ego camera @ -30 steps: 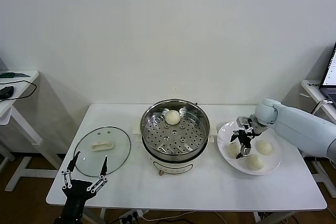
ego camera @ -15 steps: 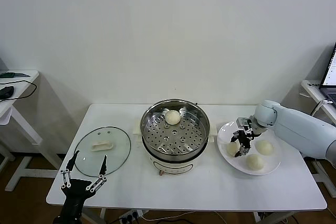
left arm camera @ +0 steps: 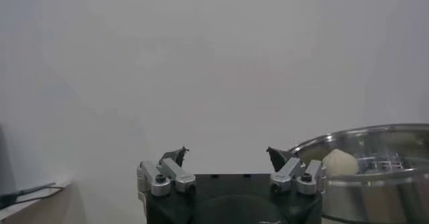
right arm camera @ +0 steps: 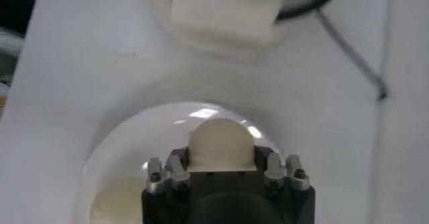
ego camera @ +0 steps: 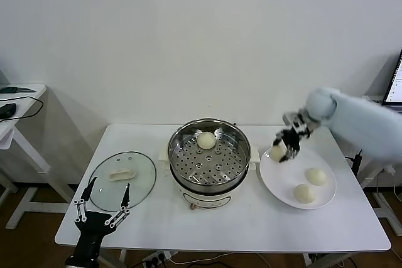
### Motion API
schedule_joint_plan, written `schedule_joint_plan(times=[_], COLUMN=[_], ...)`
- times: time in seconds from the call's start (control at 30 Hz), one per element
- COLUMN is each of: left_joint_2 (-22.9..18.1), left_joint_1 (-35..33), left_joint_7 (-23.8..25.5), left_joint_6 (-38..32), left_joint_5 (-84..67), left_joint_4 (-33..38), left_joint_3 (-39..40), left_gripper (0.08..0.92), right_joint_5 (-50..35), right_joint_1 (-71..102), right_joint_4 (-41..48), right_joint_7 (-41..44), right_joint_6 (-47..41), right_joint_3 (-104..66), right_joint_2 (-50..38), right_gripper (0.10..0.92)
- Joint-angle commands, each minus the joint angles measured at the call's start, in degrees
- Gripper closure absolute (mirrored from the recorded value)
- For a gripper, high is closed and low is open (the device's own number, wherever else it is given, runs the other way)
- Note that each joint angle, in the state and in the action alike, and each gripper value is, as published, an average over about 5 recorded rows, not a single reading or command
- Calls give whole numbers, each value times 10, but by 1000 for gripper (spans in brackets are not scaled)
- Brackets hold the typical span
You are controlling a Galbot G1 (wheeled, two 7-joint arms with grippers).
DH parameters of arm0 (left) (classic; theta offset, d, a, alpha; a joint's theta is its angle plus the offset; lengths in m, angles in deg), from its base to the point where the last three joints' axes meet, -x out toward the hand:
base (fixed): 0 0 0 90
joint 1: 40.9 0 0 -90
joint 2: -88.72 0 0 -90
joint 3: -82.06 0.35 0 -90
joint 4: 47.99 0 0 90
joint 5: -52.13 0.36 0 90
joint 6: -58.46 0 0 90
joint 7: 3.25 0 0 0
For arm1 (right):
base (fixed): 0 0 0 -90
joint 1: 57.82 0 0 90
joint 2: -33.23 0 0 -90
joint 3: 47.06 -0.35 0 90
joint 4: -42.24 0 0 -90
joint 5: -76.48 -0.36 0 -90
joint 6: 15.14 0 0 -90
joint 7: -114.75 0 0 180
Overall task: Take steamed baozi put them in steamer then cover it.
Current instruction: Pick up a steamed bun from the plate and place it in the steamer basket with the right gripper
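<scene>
Right gripper clamped on baozi above plate rim, near steamer; left gripper parked, fingers apart, beside cover.

My right arm was smooth pale blue-white with a rounded joint. Both grippers, left and right, had black bodies, silver finger links and visible screws.

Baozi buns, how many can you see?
4. One baozi sits in the steamer, one baozi is held in the right gripper above the plate, and two lie on it.
</scene>
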State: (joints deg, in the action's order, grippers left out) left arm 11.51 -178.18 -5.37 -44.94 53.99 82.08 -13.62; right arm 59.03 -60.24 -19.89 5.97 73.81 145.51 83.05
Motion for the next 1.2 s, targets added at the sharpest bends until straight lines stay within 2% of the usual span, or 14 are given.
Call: schedule_joint_plan(times=[0.03,0.27,0.6,1.2], left_joint_2=[0,2,1,2], left_joint_1=[1,3,17,17], left_joint_7=[-1,-1,-3,-5], left_joint_6=[1,3,8,6], left_joint_5=[0,1,2,3], left_joint_4=[1,4,-4,-2], left_joint_3=[3,6,20,14], left_gripper=[177,177,177,177], right_joint_5=[-82,-149,-172,-151], right_joint_1=[-161,-163,-107,-14], right_joint_4=[-32,-66,-46,-7], right_joint_7=[70,26,-50,-107], right_joint_6=[-9,-63,-117,-137], right_joint_3=[65,93,133,141], right_joint_2=[72,160,277,321], right_gripper=[372,370,369,364])
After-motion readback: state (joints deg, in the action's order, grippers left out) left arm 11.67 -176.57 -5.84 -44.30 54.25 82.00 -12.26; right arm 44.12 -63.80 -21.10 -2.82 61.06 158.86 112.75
